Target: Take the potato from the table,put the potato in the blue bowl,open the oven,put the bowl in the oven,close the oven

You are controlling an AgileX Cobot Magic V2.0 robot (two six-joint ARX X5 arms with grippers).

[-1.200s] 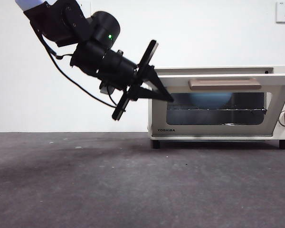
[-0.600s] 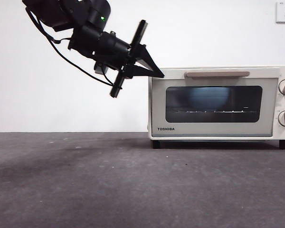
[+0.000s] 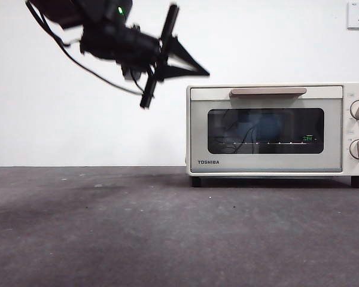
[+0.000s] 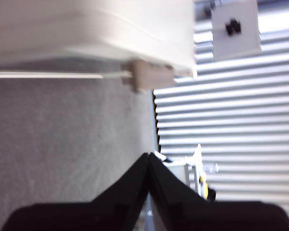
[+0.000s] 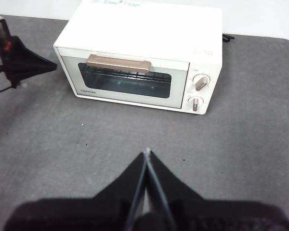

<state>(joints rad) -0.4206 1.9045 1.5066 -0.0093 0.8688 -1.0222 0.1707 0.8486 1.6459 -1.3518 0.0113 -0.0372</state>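
Oven (image 3: 275, 131) door closed on dark grey table (image 3: 167, 233); white wall behind.

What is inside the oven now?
Through the oven's shut dark glass door you can see a wire rack and a blurry blue shape, probably the blue bowl. The potato cannot be seen; the glass is too dark.

Even bright light, soft table (image 3: 167, 239) shadows, glass glare, heavy blur in left wrist view.

"TOSHIBA" stands on the oven (image 3: 269, 128) door's lower left corner.
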